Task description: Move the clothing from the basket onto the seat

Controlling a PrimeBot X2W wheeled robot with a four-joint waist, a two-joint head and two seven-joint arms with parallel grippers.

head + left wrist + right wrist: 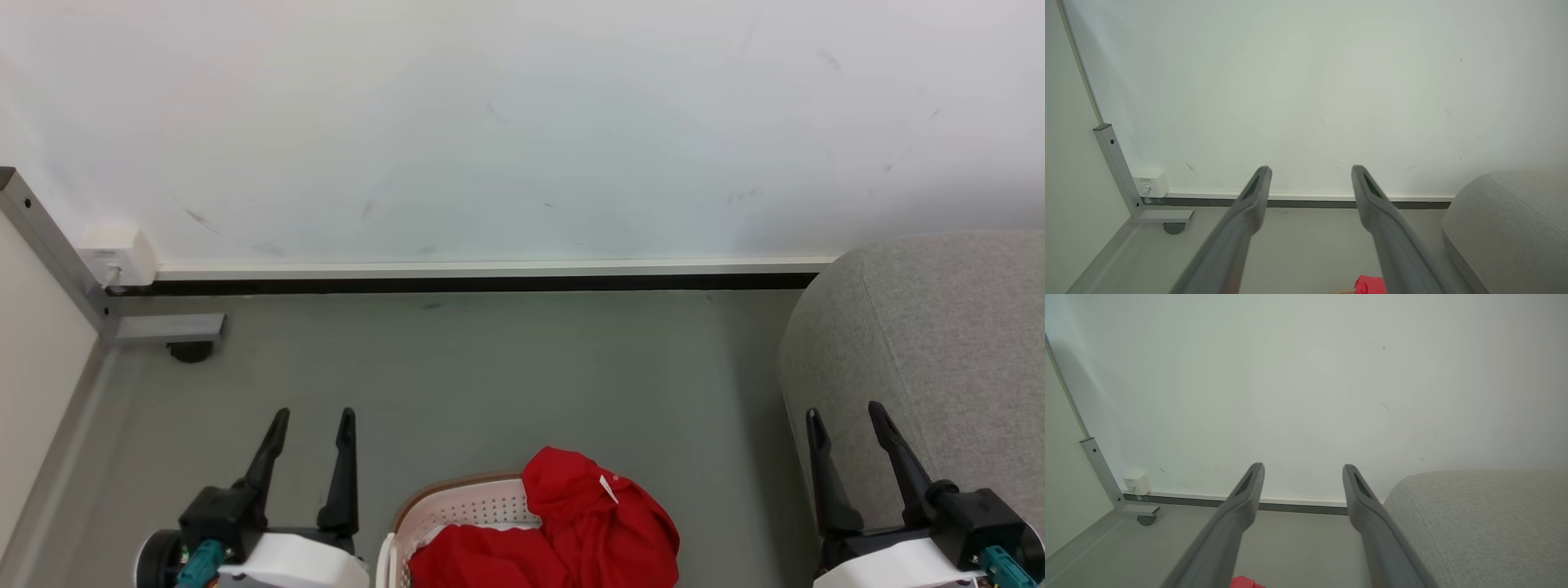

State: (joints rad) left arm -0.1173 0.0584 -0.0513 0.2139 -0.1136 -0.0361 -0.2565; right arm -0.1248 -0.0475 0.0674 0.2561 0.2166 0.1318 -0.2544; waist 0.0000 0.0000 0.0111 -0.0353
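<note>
Red clothing with a small white tag is heaped in the cream basket at the bottom middle of the head view, spilling over its right rim. The light grey seat stands at the right. My left gripper is open to the left of the basket, with nothing between its fingers. My right gripper is open to the right of the basket, in front of the seat's edge. In the left wrist view a scrap of the clothing shows low between the open fingers, beside the seat. The right wrist view has the seat too.
A white wall with a dark skirting strip closes off the grey floor ahead. At the left stand a pale panel, a metal frame leg on a castor and a small white wall box.
</note>
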